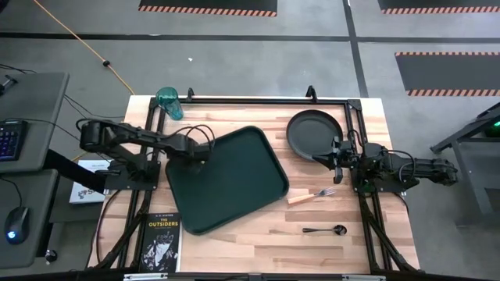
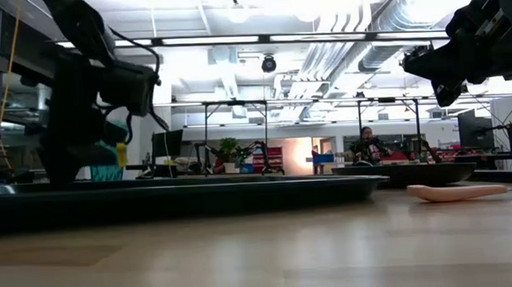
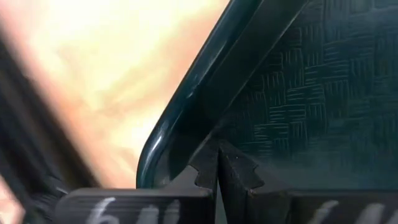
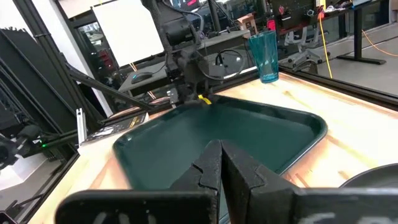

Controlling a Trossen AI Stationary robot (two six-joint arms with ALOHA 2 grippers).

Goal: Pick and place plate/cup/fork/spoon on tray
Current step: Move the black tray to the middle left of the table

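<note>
My left jaws (image 1: 205,147) pressed together at the dark green rectangular tray's (image 1: 234,191) rim; right jaws (image 1: 337,154) closed, empty, over round dark plate (image 1: 312,131). Risk: nudging tray askew.

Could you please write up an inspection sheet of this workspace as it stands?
Surface: wooden table.
Job's things: tray holds nothing; plate, fork, spoon to its right; cup at far left corner.
Clutter: black book, near left edge.
Grippers: left gripper shut at tray's left rim; right gripper shut beside plate.
Cables: orange cable on floor.
Surroundings: keyboard and mouse on left desk; hazard-striped mats.
</note>
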